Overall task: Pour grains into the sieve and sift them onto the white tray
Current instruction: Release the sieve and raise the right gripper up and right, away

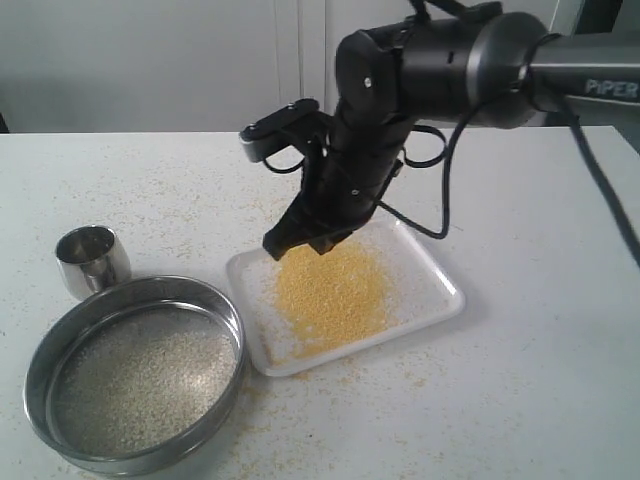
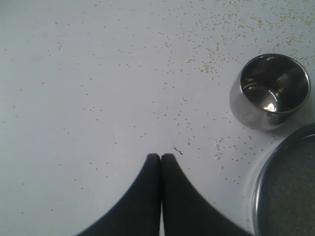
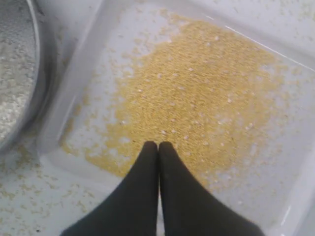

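- right gripper: fingers pressed flush together, nothing held, tips pointing down over the white tray at the edge of the yellow heap; contact with it unclear
- left gripper: fingers closed flush, nothing held, above the table near the steel cup
- grains: fine yellow heap spread across tray middle; paler off-white ones lying in the sieve; strays scattered over table
- sieve flat on table, just beside tray's near-left corner; cup upright, just behind sieve
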{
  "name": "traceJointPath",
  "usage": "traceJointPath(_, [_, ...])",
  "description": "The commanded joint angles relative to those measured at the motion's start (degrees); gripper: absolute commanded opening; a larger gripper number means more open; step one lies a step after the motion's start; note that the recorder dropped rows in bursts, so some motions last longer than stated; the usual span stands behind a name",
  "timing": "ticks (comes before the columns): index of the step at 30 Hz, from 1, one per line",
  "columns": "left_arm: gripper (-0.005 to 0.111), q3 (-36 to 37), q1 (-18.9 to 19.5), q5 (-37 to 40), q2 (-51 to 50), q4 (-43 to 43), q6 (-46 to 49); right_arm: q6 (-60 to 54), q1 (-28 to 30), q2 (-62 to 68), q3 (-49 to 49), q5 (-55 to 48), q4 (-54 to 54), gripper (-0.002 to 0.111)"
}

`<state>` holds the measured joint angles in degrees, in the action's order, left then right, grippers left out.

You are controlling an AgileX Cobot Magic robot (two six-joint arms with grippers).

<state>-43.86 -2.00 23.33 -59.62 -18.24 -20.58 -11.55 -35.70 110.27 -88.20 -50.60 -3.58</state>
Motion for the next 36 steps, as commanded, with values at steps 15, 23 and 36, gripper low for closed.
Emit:
traceJointPath(15, [0.001,0.4,0.1,0.2,0.4,-0.3,-0.2,-0.2,22.2,-13.8,15.1,1.6,2.4,0.000])
traceJointPath(23, [0.001,0.4,0.1,0.2,0.4,-0.3,-0.2,2.6,30.1,-20.3,22.9,5.8,2.4,0.000])
traceJointPath(36, [0.001,0.4,0.1,0.2,0.4,-0.3,-0.2,7.7,31.2,-40.1,39.3,24.1,2.4,0.000])
